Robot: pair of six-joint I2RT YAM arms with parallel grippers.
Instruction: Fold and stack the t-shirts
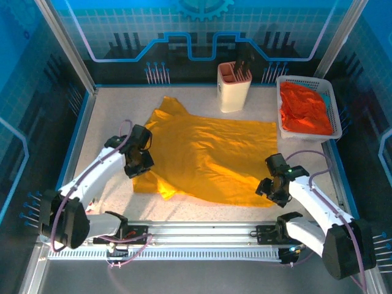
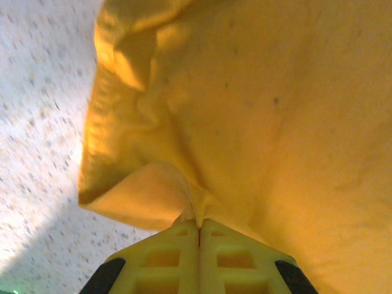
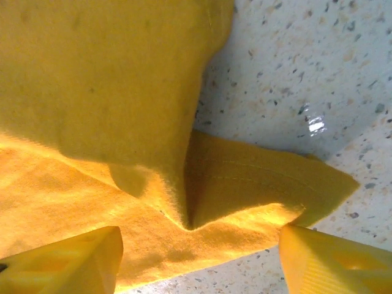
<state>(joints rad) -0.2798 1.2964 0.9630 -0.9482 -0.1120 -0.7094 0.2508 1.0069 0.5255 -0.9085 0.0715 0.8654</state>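
Bordering mustard t-shirt (image 1: 214,156), cream holder (image 1: 234,89), mesh basket (image 1: 300,78)

"Can you see the whole yellow t-shirt (image 2: 275,122)?"

"No. In the left wrist view it runs off at 12 and 3 o'clock."

"And the dark things (image 1: 244,64) in the holder (image 1: 234,92)?"

"Too small to tell. The right gripper (image 3: 199,248) has its jaws cut off at 6 o'clock."
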